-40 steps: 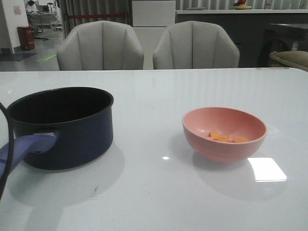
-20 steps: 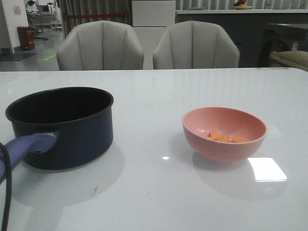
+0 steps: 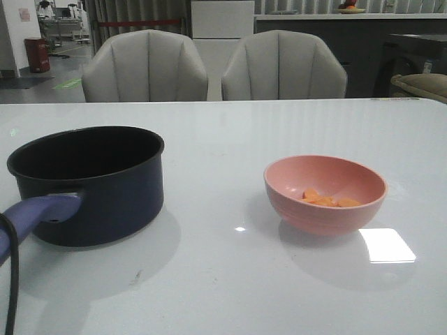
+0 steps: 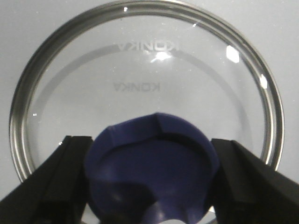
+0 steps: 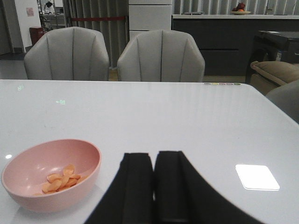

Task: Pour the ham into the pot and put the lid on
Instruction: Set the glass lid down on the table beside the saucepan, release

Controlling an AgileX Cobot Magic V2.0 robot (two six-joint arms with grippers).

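Through my left wrist camera I read one word — "KONKA" — printed on the glass of the lid [image 4: 145,84], in the upper middle of the frame. It stands upside down as I see it. A second, fainter "KONKA" sits just below it, near the centre of the frame, also upside down — whether shadow or reflection I cannot tell. In the front view and my right wrist view I find no lettering I can read.
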